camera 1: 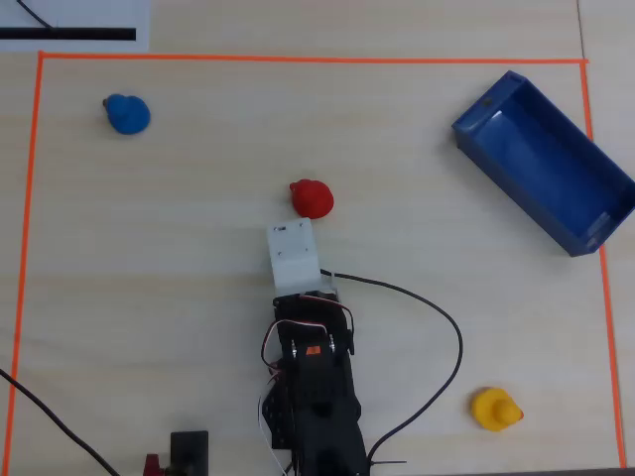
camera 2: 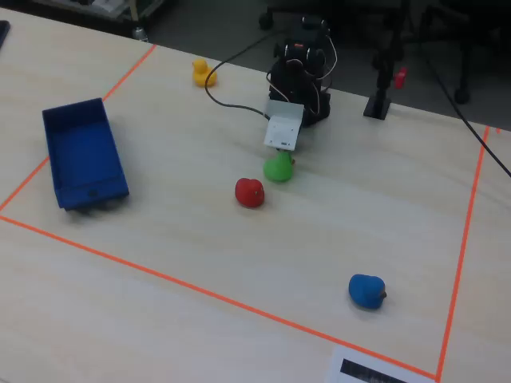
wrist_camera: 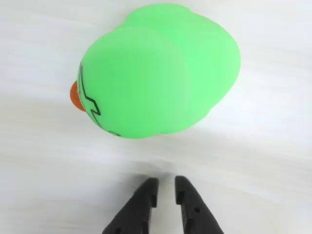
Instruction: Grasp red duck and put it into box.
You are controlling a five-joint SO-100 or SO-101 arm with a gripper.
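Black hand [wrist_camera: 165, 192], nearly closed and empty, is down at the table just behind green duck [wrist_camera: 158, 68]; red duck [camera 2: 249, 192] ungrasped on table [camera 2: 200, 263], box [camera 2: 80, 152] empty.

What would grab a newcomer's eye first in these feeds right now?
The green duck fills the wrist view, just ahead of the nearly closed, empty end effector. In the fixed view the red duck sits beside it, apart, mid-table. The box lies empty near the taped border, at that view's left.

Pale wooden table [camera 1: 179, 297]; red duck [camera 1: 312, 198], green duck [camera 2: 278, 168], box [camera 1: 546, 178].
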